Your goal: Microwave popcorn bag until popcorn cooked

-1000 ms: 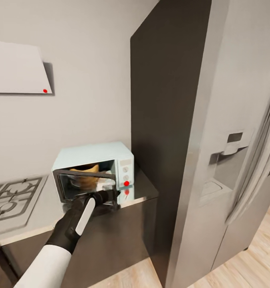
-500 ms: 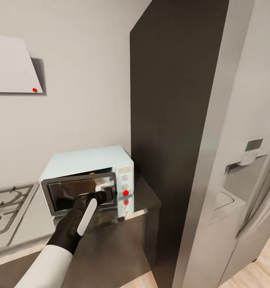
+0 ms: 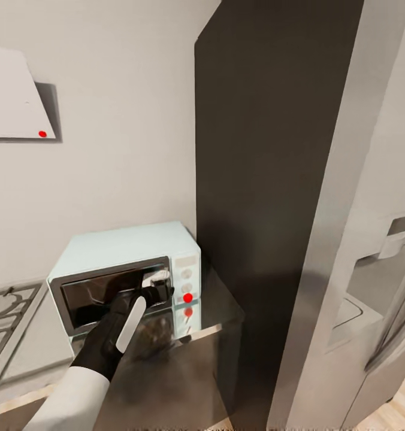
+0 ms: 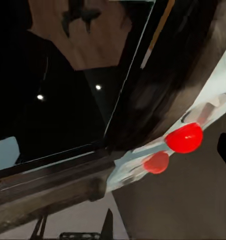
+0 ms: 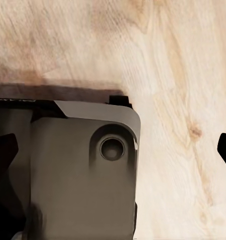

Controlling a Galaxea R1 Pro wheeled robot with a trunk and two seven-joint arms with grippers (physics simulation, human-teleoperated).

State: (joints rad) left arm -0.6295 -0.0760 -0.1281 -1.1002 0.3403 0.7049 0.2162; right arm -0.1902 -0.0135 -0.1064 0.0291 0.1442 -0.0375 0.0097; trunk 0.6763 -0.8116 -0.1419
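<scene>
Left gripper [image 3: 157, 286] presses the microwave [image 3: 124, 272] door's face at the panel-side edge; finger state unclear. Bag hidden, presumably inside. A slip could leave the door ajar or strike the red knob [image 3: 188, 297].

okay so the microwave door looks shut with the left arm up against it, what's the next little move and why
Probably slide the left end effector sideways to the red knob on the white panel and turn it. The microwave door appears closed against its frame, the end effector sits at the door's panel-side edge, so starting the heat seems the nearest step.
</scene>
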